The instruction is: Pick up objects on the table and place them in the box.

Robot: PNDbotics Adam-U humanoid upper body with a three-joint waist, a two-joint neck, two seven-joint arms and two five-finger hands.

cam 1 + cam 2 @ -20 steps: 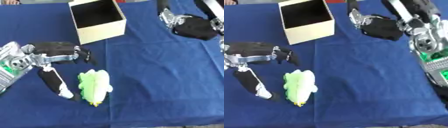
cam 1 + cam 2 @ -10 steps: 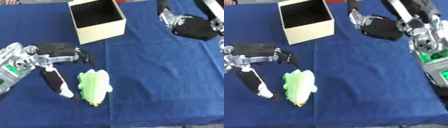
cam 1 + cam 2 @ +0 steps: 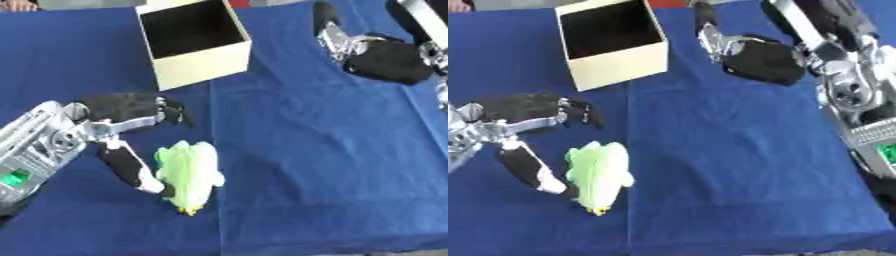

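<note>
A blue cloth covers the counter (image 3: pixel 332 165) in front of me. The open cream box (image 3: pixel 194 42) stands at the far side, its dark inside showing. My left robot hand (image 3: pixel 122 120) lies spread apart beside the pale green soft toy (image 3: pixel 188 172), thumb touching the toy's left flank, fingers above it, nothing clasped. My right robot hand (image 3: pixel 759 57) rests far right, fingers relaxed, well apart from toy and box.

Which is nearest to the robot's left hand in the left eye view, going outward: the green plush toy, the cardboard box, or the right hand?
1. Green plush toy, right beside the left hand, by its thumb.
2. Cardboard box, farther back, open and upright.
3. Right hand, far across the blue table at the upper right.
</note>
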